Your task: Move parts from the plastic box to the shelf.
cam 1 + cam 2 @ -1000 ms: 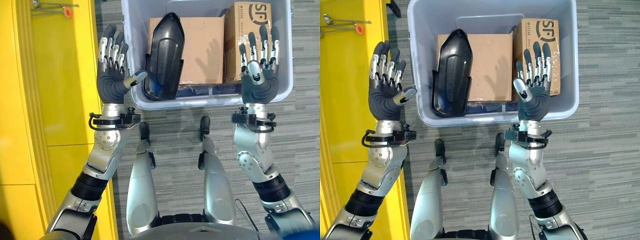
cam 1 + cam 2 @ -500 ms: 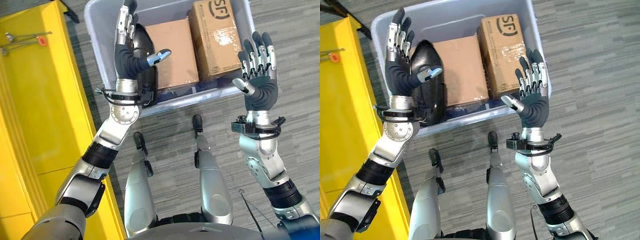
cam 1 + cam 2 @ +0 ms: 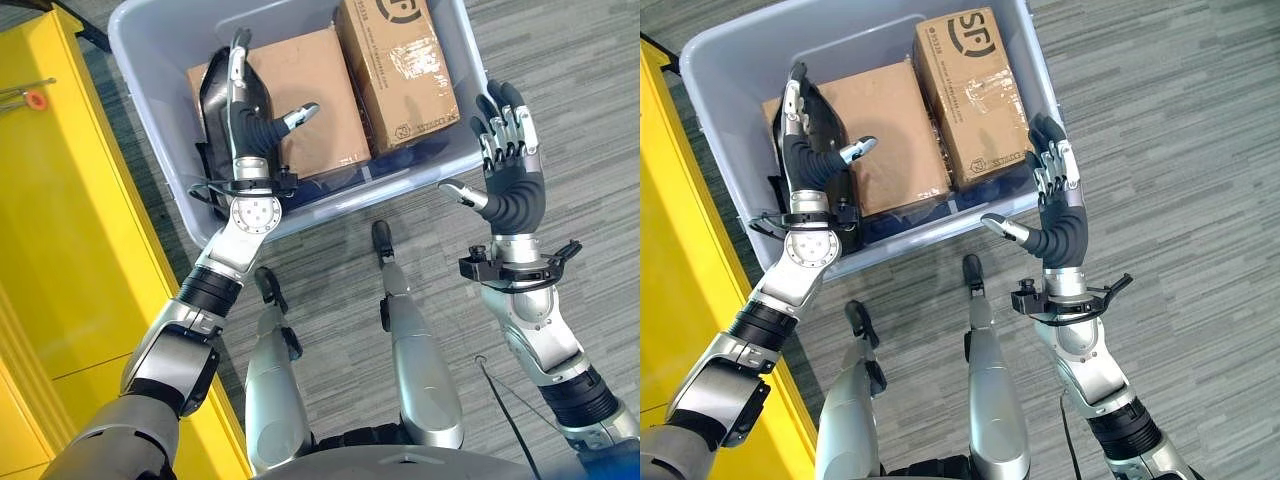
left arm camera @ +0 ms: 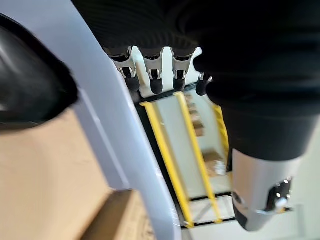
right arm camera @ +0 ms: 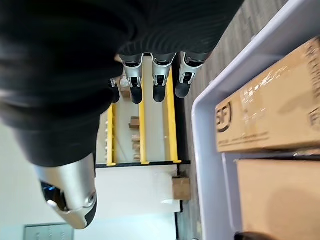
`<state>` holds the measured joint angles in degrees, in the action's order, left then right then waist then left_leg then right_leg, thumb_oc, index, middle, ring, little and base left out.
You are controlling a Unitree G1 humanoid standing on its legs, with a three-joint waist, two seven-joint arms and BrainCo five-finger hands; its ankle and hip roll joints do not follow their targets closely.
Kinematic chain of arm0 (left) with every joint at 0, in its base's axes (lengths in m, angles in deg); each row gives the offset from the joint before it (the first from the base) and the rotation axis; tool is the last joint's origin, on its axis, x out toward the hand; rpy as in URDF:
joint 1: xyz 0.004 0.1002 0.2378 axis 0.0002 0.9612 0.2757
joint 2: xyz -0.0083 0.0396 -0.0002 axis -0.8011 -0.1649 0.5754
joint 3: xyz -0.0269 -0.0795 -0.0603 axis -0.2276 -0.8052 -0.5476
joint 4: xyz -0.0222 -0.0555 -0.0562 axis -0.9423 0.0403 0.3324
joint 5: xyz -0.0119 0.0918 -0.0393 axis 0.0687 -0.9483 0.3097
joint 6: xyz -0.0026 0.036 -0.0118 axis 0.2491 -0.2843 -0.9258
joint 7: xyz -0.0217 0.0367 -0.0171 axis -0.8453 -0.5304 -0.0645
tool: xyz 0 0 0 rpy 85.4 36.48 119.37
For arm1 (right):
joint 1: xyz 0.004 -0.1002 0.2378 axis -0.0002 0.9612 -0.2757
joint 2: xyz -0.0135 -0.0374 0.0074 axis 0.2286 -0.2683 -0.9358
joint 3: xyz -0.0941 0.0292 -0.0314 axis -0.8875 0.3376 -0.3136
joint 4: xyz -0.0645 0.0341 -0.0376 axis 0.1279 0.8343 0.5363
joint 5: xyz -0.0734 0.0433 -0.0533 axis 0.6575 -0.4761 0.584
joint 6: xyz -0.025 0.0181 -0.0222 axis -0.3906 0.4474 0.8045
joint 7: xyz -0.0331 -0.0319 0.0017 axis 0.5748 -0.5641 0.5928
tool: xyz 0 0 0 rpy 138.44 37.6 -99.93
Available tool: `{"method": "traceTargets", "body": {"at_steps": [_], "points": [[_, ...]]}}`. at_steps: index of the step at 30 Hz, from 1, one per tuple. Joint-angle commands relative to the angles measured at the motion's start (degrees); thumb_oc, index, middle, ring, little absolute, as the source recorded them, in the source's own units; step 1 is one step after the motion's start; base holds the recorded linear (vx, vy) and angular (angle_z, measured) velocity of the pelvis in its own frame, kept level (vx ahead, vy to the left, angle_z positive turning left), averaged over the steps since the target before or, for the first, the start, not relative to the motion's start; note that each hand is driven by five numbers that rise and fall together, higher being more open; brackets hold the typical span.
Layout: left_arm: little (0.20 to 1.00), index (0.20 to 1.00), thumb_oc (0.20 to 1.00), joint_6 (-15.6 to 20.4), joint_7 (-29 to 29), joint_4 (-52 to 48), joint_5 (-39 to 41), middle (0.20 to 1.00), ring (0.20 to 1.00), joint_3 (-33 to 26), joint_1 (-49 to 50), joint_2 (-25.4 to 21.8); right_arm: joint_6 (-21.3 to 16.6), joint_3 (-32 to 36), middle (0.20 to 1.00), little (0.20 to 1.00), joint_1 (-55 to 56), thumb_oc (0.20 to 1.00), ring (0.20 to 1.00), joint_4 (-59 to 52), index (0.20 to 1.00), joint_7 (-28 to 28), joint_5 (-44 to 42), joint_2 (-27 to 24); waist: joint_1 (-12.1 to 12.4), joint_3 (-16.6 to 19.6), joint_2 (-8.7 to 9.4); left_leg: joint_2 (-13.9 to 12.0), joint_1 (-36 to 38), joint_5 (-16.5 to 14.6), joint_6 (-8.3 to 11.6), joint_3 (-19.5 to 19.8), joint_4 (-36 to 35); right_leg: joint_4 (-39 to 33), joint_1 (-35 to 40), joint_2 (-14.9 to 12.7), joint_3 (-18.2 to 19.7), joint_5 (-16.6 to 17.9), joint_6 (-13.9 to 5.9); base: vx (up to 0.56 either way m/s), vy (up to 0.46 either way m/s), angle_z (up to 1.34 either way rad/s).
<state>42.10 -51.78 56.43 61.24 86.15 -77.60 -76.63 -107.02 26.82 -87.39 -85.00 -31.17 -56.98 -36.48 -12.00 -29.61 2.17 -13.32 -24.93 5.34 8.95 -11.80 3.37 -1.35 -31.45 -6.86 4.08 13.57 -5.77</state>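
A pale blue plastic box point(image 3: 150, 150) stands on the floor ahead. Inside lie a glossy black moulded part point(image 3: 212, 90) at its left, a flat brown carton point(image 3: 320, 85) in the middle and a taller taped carton point(image 3: 395, 60) at the right. My left hand point(image 3: 248, 125) is raised over the box, open, fingers straight above the black part and thumb out over the middle carton. My right hand point(image 3: 510, 170) is open and held up just outside the box's right corner, holding nothing. The box wall point(image 4: 107, 145) and cartons point(image 5: 270, 110) also appear past each hand.
A yellow shelf unit point(image 3: 70, 250) runs along my left, with a small orange-handled tool point(image 3: 30, 98) on its top. Grey striped carpet point(image 3: 580, 110) lies open to the right of the box. Distant yellow racking point(image 5: 145, 130) shows past the hands.
The camera has swung, so the box now sits tilted and further left. My left hand has reached deeper over the black part. My right hand has come off the box's front edge, outside its right corner.
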Motion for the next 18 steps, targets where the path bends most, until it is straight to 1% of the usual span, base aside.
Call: {"method": "traceTargets", "body": {"at_steps": [1, 4, 8, 11, 15, 18], "points": [[1.000, 1.000, 1.000, 2.1, -3.8, 0.1, -2.2, 1.000, 1.000, -3.1, -2.6, -2.6, -2.7, 3.5, 1.000, 1.000, -1.0, 1.000, 1.000, -5.6, 1.000, 0.6, 1.8, -1.2, -0.2, -0.1, 1.77, -1.3, -0.9, 0.1, -0.42, -0.8, 2.0, 9.2, -0.5, -6.1, -1.6, -9.0, -4.32, -0.01, -0.023, -0.05], [1.000, 1.000, 1.000, 1.9, -5.5, 1.4, -3.2, 1.000, 1.000, -4.9, -2.2, -4.0, -3.5, 3.9, 1.000, 1.000, -0.1, 1.000, 1.000, -5.7, 1.000, 0.4, 0.5, -1.0, -0.3, -0.2, 1.97, -1.3, -1.9, 0.1, -0.32, -0.8, 2.2, 9.2, -1.2, -6.0, -1.7, -8.9, -4.18, 0.00, -0.011, -0.02], [1.000, 1.000, 1.000, 2.3, -6.5, 1.5, -3.6, 1.000, 1.000, -5.8, -2.5, -5.2, -3.8, 4.0, 1.000, 1.000, 0.3, 1.000, 1.000, -5.6, 1.000, 0.0, -0.3, -1.1, -0.3, -0.2, 2.14, -1.3, -2.6, 0.1, -0.25, -0.7, 2.4, 9.1, -1.5, -6.1, -1.9, -8.8, -4.21, 0.00, 0.000, 0.00], [1.000, 1.000, 1.000, 2.7, -7.1, -0.1, -4.0, 1.000, 1.000, -6.9, -2.3, -6.6, -3.9, 4.2, 1.000, 1.000, 0.9, 1.000, 1.000, -5.9, 1.000, -0.5, -0.9, -1.3, -0.3, -0.2, 2.20, -1.2, -3.3, 0.1, -0.22, -0.5, 2.6, 9.0, -1.7, -6.0, -2.1, -8.7, -4.28, 0.00, 0.000, 0.00], [1.000, 1.000, 1.000, 3.9, -7.4, -2.4, -3.0, 1.000, 1.000, -8.2, -1.4, -7.0, -3.9, 4.4, 1.000, 1.000, 1.4, 1.000, 1.000, -5.7, 1.000, -1.3, -1.9, -1.2, -0.1, -0.2, 2.13, -1.1, -4.0, 0.1, -0.20, -0.1, 2.7, 8.8, -1.7, -6.2, -2.5, -8.7, -4.23, 0.00, 0.000, 0.00], [1.000, 1.000, 1.000, 3.6, -7.8, -2.9, -3.1, 1.000, 1.000, -8.9, -1.4, -7.3, -3.8, 4.3, 1.000, 1.000, 1.2, 1.000, 1.000, -5.2, 1.000, -1.4, -2.4, -1.1, 0.0, -0.2, 2.21, -1.1, -4.1, 0.0, -0.22, -0.1, 2.8, 8.9, -1.7, -6.2, -2.5, -8.7, -4.20, 0.00, 0.000, 0.00]]}}
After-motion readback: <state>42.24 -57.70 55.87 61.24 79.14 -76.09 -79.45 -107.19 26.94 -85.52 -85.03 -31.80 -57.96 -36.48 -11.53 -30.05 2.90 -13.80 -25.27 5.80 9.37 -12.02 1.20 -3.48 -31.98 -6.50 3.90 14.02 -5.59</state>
